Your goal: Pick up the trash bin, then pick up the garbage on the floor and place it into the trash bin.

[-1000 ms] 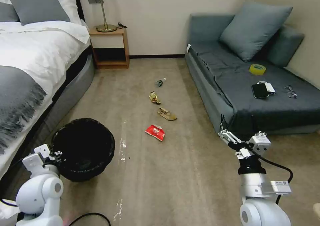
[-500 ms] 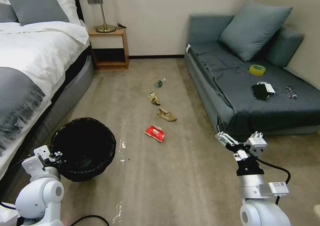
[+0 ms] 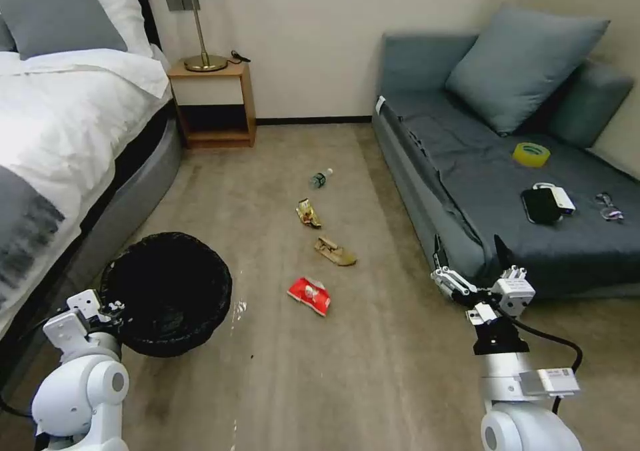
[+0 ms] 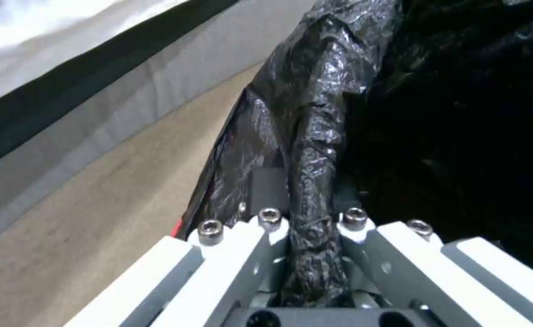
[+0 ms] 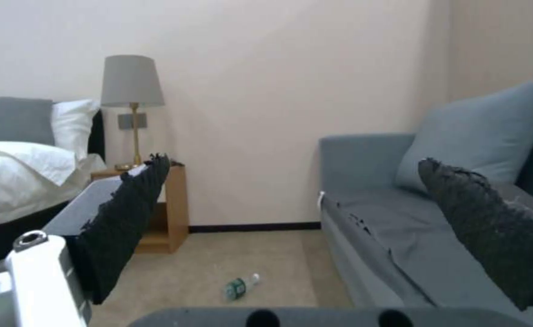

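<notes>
While the left gripper (image 3: 113, 306) has its fingers (image 4: 266, 236) clenched on the bagged rim of the trash bin (image 3: 167, 291), the bin hangs just beyond those fingers, beside the bed (image 3: 60, 124). The whole head view has shifted since a second ago: bedside table and sofa (image 3: 493, 191) sit differently in frame, so the camera has moved, not the furniture. The bin keeps the same place against the left fingers across all three head views. Judgement: the pick-up of the bin is complete and the robot is repositioning toward the litter.

The garbage lies on the floor, well apart from both sets of fingers and between them: the red-white packet (image 3: 310, 294) nearest, then the tan wrapper (image 3: 335, 251), the gold wrapper (image 3: 308, 212) and the small bottle (image 3: 321, 178) farthest. None is in the bin yet.

The right gripper (image 3: 467, 264) is raised near the sofa edge, fingers (image 5: 127, 218) released and spread wide, grasping nothing.
</notes>
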